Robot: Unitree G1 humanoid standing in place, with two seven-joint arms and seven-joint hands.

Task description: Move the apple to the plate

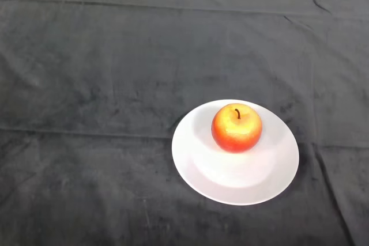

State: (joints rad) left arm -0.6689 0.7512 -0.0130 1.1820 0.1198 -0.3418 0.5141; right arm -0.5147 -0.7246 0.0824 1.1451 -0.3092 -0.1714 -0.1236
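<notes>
Looking down at my table (86, 73), I see no part of my arm or my fingers, so I cannot tell how they stand. On the left, the dark cloth (69, 159) lies bare, wrinkled, with a long crease running across it below the middle. Further right, in the lower right part of my view, sits the white plate (199, 168), round and shallow. The apple (236, 128) rests on it, upright, its dark stem pointing up, red skin with a yellow patch on top. It sits in the far half of the plate, near the rim. Along the top edge, a pale strip shows beyond the cloth.
</notes>
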